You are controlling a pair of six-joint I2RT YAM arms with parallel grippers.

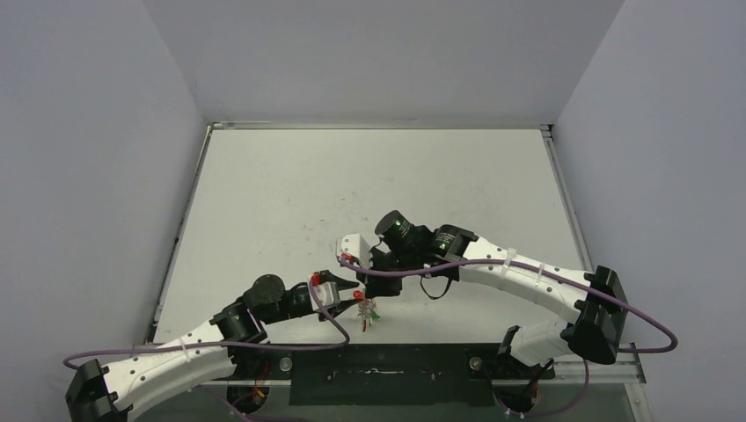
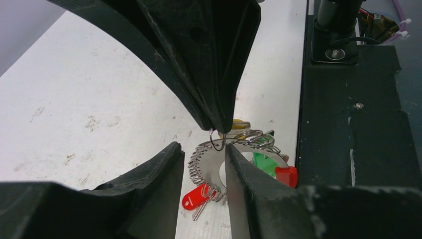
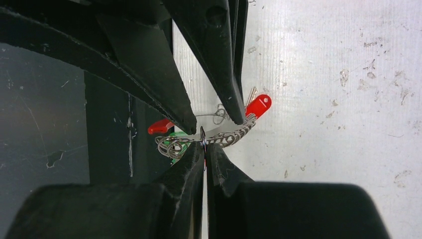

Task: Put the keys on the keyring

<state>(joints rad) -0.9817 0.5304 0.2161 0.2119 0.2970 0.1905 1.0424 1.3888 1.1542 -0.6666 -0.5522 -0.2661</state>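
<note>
In the air by the near edge of the worktop (image 1: 290, 193), the right pincer (image 3: 204, 145) was clamped tight on the keyring (image 3: 231, 134). The left pincer (image 2: 202, 147) stood partly parted, one finger either side of the coil. The keys (image 2: 195, 198), red, green and yellow, bunched against that ring.

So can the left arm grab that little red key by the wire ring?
Probably yes: the small red-headed silver key shows right in the gap of the open left gripper. The right gripper, shut on the silvery coiled wire keyring, sits very close and could crowd it.
</note>
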